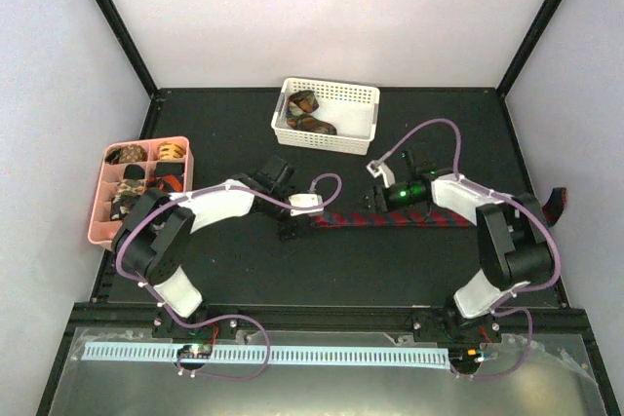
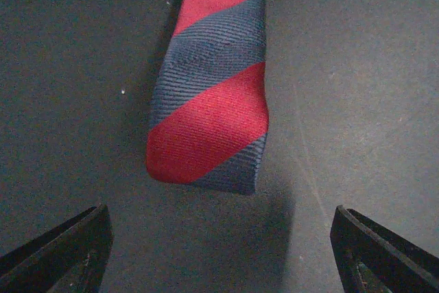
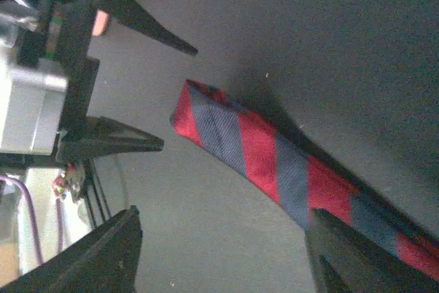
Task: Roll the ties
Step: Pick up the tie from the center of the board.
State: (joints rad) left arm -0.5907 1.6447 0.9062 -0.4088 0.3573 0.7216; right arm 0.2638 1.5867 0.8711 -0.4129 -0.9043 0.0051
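Honestly, there's nothing to read here: no text, label, brand, number or sign is legible in any of the three views.

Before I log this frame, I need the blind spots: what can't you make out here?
Striped tie: its right end, top view, hidden under the right arm.
Ties in the white basket: count, top view, too small, tangled.
Dark red thing right of that arm: top view, too small to name.
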